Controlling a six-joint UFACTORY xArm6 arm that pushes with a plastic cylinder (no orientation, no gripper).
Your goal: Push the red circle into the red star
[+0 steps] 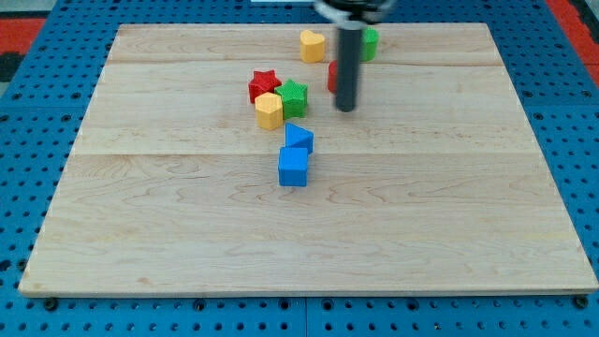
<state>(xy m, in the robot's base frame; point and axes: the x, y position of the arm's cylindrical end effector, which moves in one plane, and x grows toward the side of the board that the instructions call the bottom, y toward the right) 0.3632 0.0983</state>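
The red star [263, 84] lies left of centre near the view's top, touching a green star [294, 96] and a yellow hexagon [269, 110]. The red circle [332, 76] is mostly hidden behind my rod; only its left edge shows. My tip [347, 107] rests on the board just below and right of the red circle, to the right of the green star.
A yellow heart [312, 45] and a green block [371, 43] sit near the view's top, the green one partly hidden by the rod. Two blue blocks [299, 139] [293, 168] lie below the star cluster. The wooden board [468, 206] has blue pegboard around it.
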